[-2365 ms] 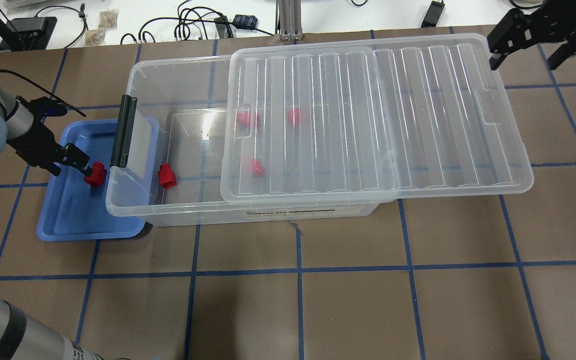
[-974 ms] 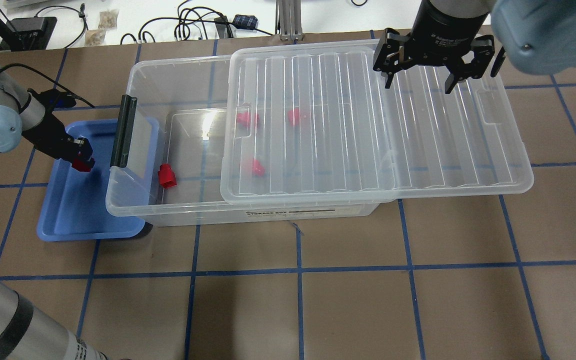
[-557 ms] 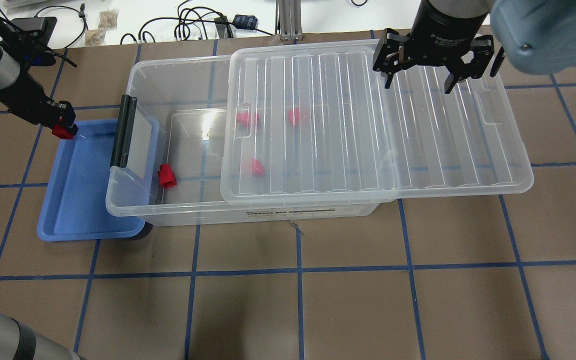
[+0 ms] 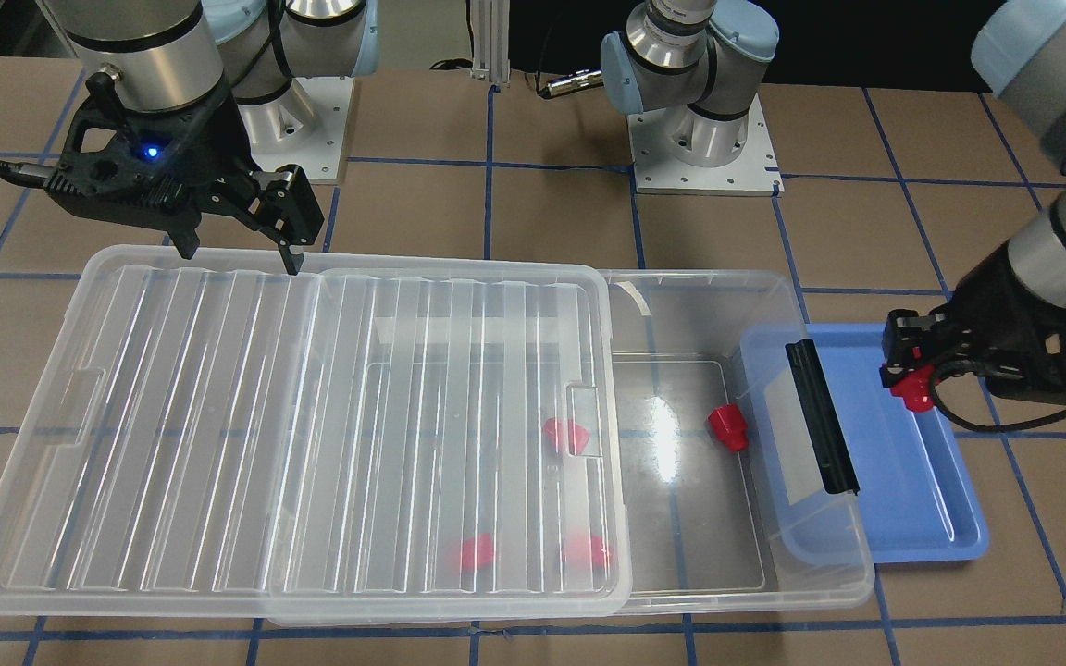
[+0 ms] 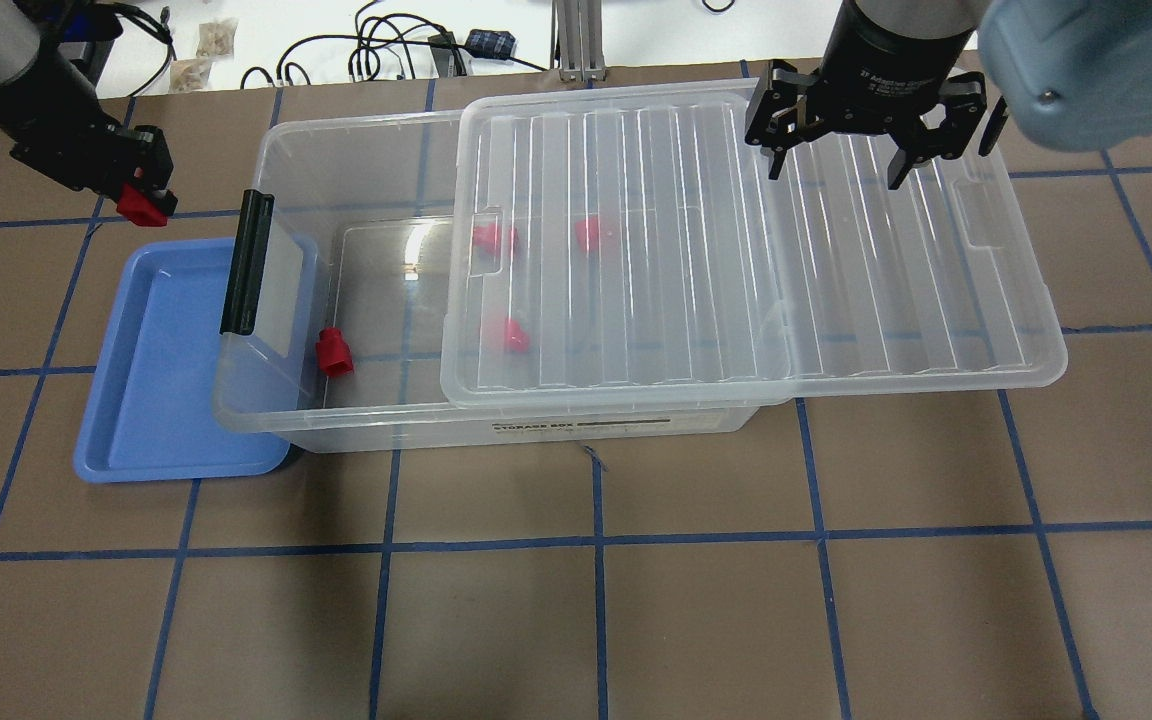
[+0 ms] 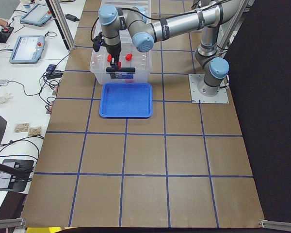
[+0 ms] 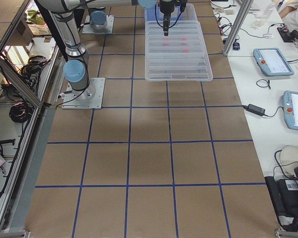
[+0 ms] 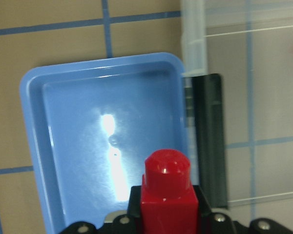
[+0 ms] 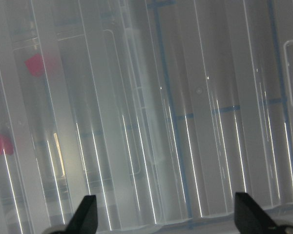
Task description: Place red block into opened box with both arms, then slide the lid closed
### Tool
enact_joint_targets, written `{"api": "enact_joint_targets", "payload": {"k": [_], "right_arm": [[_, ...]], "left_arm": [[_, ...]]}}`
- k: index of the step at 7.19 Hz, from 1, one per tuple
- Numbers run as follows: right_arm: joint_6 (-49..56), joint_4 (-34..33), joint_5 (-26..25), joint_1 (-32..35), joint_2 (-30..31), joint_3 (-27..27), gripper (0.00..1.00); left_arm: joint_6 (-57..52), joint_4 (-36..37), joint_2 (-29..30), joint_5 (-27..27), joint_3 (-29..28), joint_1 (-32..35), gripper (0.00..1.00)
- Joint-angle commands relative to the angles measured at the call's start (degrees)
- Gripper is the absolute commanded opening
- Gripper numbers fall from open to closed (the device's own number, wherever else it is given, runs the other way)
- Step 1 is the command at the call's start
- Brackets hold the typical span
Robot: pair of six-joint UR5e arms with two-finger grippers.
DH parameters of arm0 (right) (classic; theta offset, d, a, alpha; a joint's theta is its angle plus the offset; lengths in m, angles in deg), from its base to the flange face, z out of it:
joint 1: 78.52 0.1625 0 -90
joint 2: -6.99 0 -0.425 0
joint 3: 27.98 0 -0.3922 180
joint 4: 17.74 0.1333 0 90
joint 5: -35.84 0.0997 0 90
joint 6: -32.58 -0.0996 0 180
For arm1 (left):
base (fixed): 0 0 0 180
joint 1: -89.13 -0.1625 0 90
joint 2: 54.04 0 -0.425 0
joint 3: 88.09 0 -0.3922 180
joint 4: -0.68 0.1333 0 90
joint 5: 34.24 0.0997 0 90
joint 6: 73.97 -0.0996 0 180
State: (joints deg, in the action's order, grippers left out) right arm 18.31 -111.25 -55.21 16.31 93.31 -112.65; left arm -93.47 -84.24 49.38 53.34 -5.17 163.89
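My left gripper (image 5: 139, 192) is shut on a red block (image 5: 146, 208) and holds it in the air above the far end of the blue tray (image 5: 166, 400), left of the box (image 5: 356, 125). The left wrist view shows that red block (image 8: 167, 187) between the fingers, stub end forward. The lid (image 5: 836, 300) lies slid to the right, so the box's left part is open. One red block (image 5: 335, 352) lies on the uncovered box floor; three more show blurred under the lid. My right gripper (image 5: 841, 150) hangs open over the lid's near half.
A black clip (image 5: 246, 262) sits on the box's left short wall, which overlaps the blue tray (image 4: 922, 481). Cables and small items lie on the white bench beyond the table's far edge. Brown table with blue tape lines stretches toward the near side.
My left gripper has risen out of the blue tray and moved toward the far left with the red block. The right arm swung in over the lid and has since held still.
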Motion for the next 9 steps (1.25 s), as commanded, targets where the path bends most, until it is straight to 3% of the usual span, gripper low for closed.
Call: {"api": "enact_joint_targets", "payload": {"k": [1, 3, 6, 9], "right_arm": [[0.03, 0.00, 0.00, 0.00, 0.00, 0.03, 1.00], [0.20, 0.00, 0.00, 0.00, 0.00, 0.03, 1.00], [0.21, 0.00, 0.00, 0.00, 0.00, 0.03, 1.00], [0.21, 0.00, 0.00, 0.00, 0.00, -0.05, 1.00]], "left_arm": [[11.62, -0.08, 1.60, -0.30, 0.83, 7.38, 0.00], [13.44, 3.33, 3.97, -0.21, 4.16, 10.13, 0.00], [13.79, 16.13, 7.49, -0.30, 13.03, 10.75, 0.00], [13.35, 18.74, 11.09, -0.30, 14.63, 10.75, 0.00]]}}
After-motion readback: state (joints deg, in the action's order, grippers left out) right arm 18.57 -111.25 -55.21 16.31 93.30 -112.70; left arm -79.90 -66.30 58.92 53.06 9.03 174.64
